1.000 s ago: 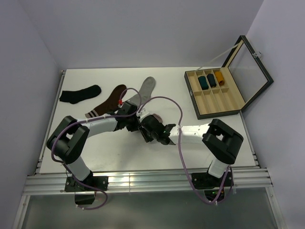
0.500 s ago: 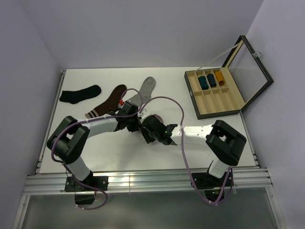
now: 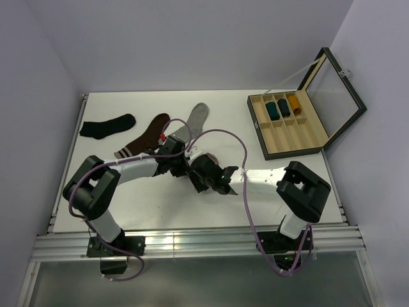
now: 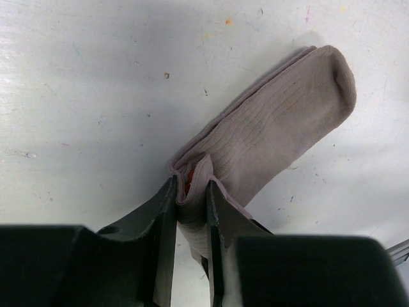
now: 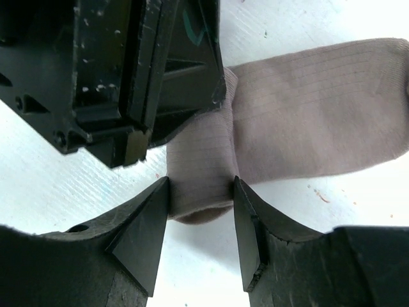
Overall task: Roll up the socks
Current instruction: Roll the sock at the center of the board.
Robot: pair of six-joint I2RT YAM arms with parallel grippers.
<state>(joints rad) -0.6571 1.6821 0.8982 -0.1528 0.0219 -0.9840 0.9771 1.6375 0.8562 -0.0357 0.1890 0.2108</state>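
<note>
The dusty pink sock (image 4: 281, 121) lies flat on the white table, its cuff end folded up into a short roll with a bit of red showing inside. My left gripper (image 4: 190, 185) is shut on that roll from one side. My right gripper (image 5: 200, 185) is closing on the same roll from the opposite side, close under the left gripper (image 5: 140, 77). In the top view both grippers (image 3: 192, 167) meet at table centre, and only the sock's toe (image 3: 209, 157) shows. The light grey sock (image 3: 195, 118) lies flat behind them, untouched.
A black sock (image 3: 107, 125) and a dark brown sock with a striped cuff (image 3: 146, 137) lie at the back left. An open wooden box (image 3: 294, 135) with its glass lid (image 3: 335, 89) up stands at the back right and holds three rolled socks (image 3: 283, 107).
The right arm's elbow has shifted slightly to the right. Both grippers stay on the pink sock's rolled end in nearly the same place.
</note>
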